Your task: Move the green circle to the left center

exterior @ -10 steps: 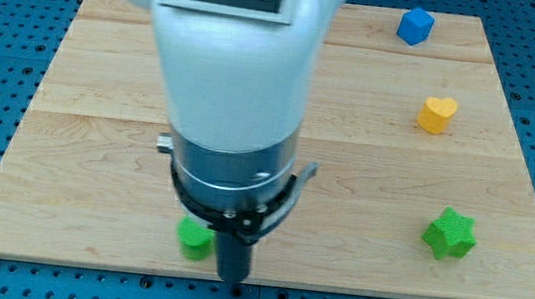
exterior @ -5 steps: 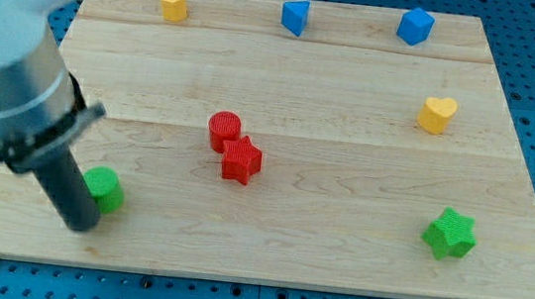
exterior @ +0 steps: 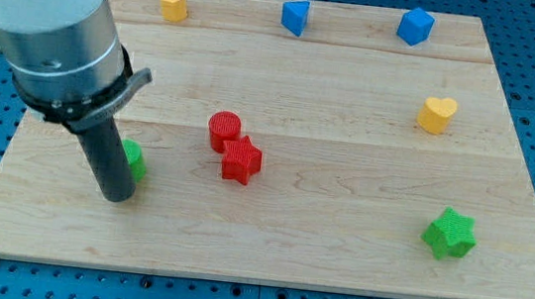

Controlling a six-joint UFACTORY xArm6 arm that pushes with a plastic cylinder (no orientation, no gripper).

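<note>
The green circle (exterior: 134, 159) sits on the wooden board (exterior: 345, 168) at the view's lower left, mostly hidden behind my dark rod. My tip (exterior: 117, 196) rests on the board just below and to the left of the circle, touching or almost touching it. The arm's grey and white body fills the view's upper left.
A red circle (exterior: 224, 128) and red star (exterior: 241, 160) touch near the middle. A green star (exterior: 450, 233) is at lower right. A yellow heart (exterior: 437, 115) is at right. A yellow block (exterior: 172, 3) and two blue blocks (exterior: 295, 16) (exterior: 415, 25) line the top.
The arm swung from the bottom middle to the far left, then back right and up. The green circle moved left along the bottom, then up and slightly right.
</note>
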